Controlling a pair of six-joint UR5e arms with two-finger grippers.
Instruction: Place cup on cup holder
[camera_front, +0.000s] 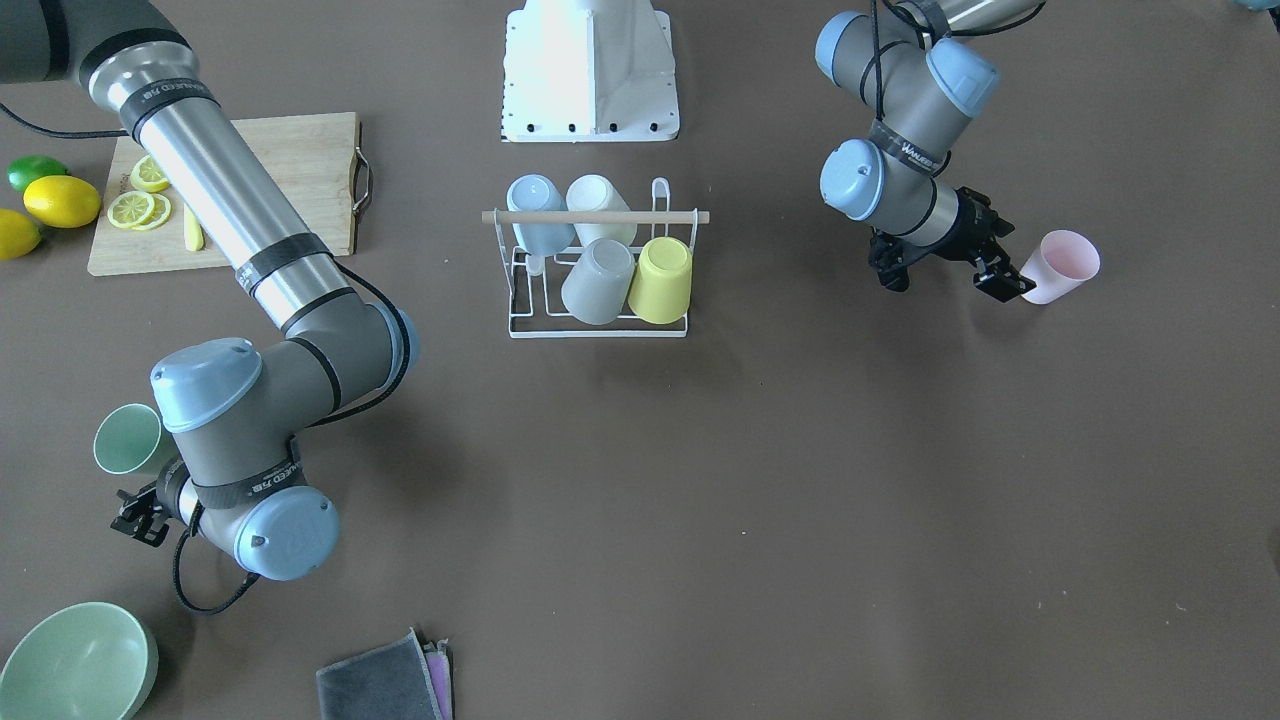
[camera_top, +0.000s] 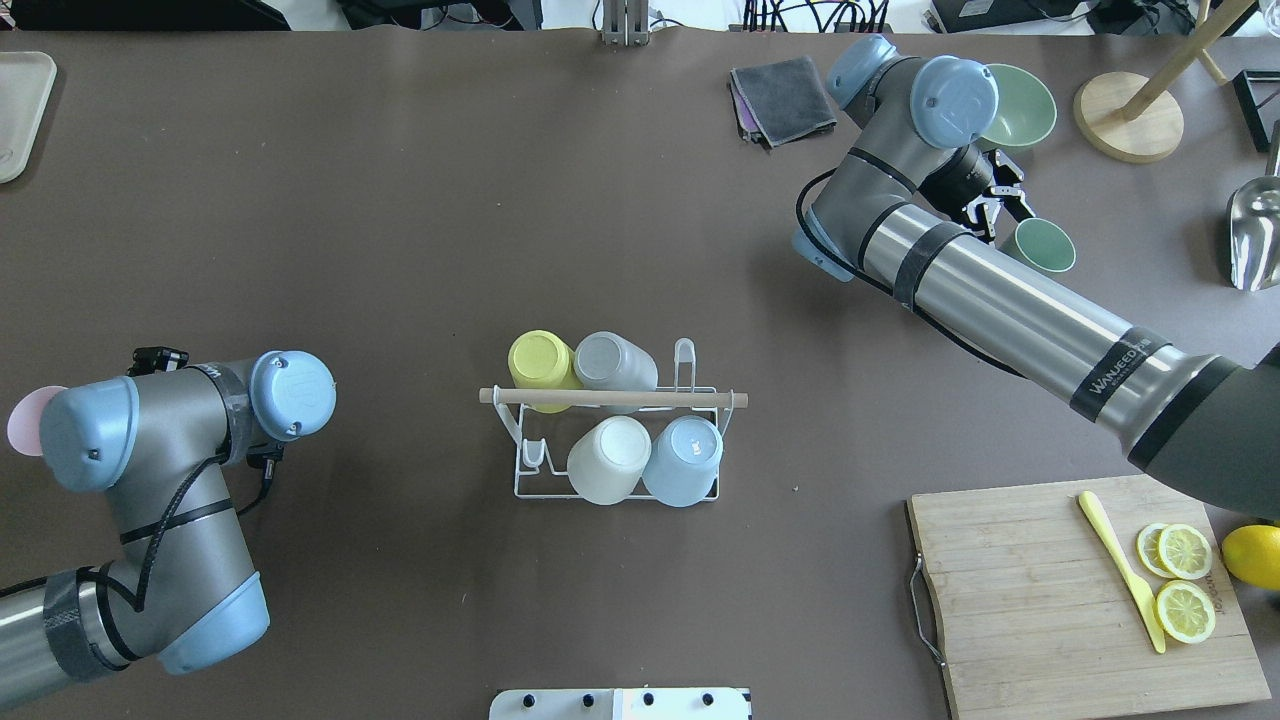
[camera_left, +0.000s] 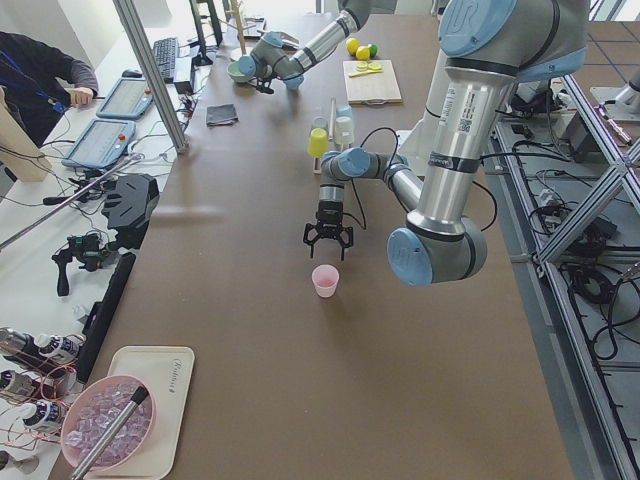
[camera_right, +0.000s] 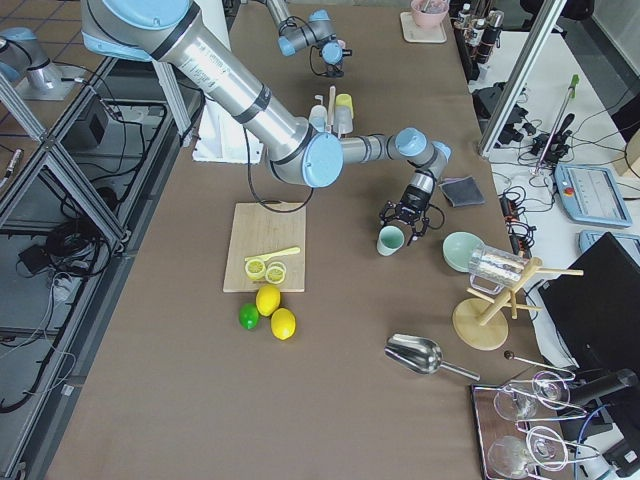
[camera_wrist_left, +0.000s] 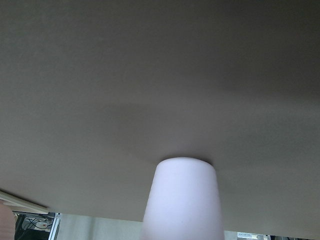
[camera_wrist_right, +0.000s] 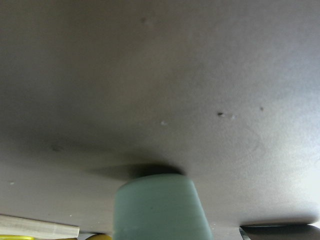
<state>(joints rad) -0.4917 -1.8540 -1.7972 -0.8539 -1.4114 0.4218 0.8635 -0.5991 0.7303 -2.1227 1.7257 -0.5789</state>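
While four cups (camera_front: 664, 280) already rest on the cup holder (camera_front: 598, 216) at the middle of the table (camera_front: 800, 500), two more stand upright, well apart from it. A pink cup (camera_left: 325, 281) sits just beside the left gripper (camera_left: 328, 240) and a green cup (camera_right: 390, 240) just beside the right gripper (camera_right: 405, 225). Both pairs of jaws look spread and empty.

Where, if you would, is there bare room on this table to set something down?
Bare: the wide stretch from the cup holder to the grey cloth. Crowded: around the green cup, green bowl and cutting board.
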